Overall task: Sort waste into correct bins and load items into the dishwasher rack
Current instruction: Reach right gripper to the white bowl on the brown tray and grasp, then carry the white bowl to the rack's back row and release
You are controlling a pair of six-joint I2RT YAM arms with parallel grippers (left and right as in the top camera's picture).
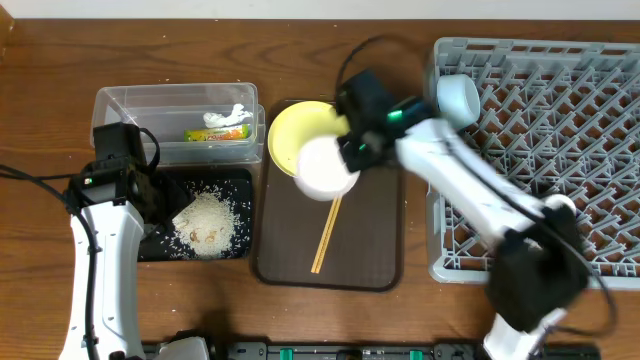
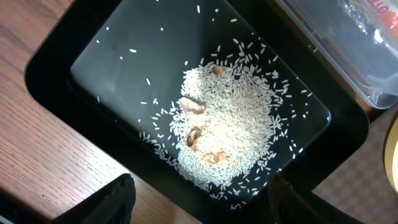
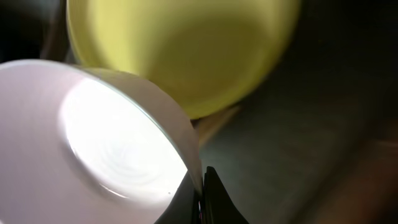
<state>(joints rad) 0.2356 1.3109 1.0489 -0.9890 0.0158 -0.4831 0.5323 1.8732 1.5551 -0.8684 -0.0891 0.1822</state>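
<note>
- The bench [image 1: 40,60] is brown wood, and a pale strip of wall runs along the top edge of the overhead view.
- The chopsticks [image 1: 327,235] lie on the brown tray [image 1: 380,250] in the centre. Their long axis goes from lower left to upper right, and the upper ends are hidden under the white bowl [image 1: 322,170].
- The right hand [image 1: 352,150] pinches the rim of this bowl, which overlaps the lower right edge of the yellow plate [image 1: 295,130].
- The left hand [image 2: 200,186] is spread wide over the black tray [image 2: 56,68], where the rice [image 2: 236,124] lies.
</note>
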